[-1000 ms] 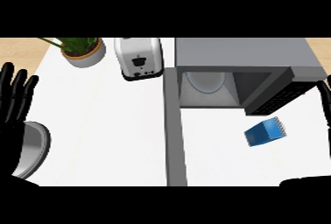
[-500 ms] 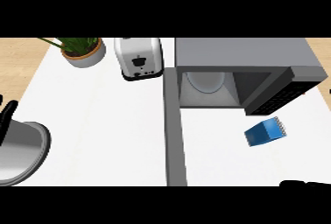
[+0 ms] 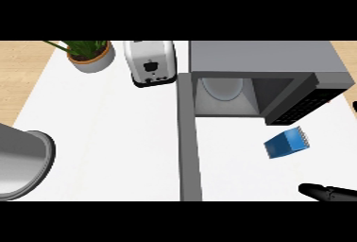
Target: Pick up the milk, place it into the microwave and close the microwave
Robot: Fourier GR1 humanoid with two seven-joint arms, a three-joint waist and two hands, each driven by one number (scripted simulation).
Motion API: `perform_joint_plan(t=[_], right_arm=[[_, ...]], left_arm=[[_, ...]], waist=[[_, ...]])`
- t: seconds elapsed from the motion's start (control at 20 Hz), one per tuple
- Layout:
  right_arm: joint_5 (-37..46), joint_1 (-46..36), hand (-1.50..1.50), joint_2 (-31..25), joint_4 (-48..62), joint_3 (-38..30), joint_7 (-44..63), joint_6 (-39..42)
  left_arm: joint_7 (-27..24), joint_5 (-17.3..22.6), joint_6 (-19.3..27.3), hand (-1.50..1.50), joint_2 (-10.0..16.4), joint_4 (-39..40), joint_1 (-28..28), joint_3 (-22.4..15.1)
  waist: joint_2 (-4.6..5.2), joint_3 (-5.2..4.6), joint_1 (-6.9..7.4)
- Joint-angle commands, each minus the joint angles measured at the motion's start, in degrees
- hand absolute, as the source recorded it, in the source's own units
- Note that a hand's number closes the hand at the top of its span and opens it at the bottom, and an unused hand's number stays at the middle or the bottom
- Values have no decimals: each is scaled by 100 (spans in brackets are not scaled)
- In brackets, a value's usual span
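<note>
Beyond right robot hand (image 3: 327, 192), milk (image 3: 286, 143), apart.

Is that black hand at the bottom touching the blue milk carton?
Apart. The head view shows bare white counter between the right hand and the milk carton.

Bright, even, diffuse light covers the white countertop (image 3: 105, 142), with no single direction evident. The blue milk carton (image 3: 286, 143) casts hardly any shadow on it. The cavity of the open grey microwave (image 3: 265, 56) is shaded, darkest at its right inner wall, and its pale round turntable plate (image 3: 225, 87) reads light. Soft graded highlights cross the grey curved metal vessel (image 3: 21, 165) and the silver toaster (image 3: 150, 61).
</note>
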Motion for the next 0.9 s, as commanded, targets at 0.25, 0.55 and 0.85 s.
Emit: perform_joint_plan(t=[0.25,0.55,0.85], right_arm=[[346,179,-150,228,1551,-355,-1066,-106],[611,233,-150,201,2658,-545,-1885,-145],[902,-210,-150,66,4036,-688,-2395,-298]], left_arm=[[-86,833,-656,-150,-257,-624,940,547],[-426,862,-1179,-150,-417,-118,1076,760],[-27,1650,-1150,-150,-162,-670,1473,1177]], waist=[[-4,4,66],[2,3,37],[4,8,95]])
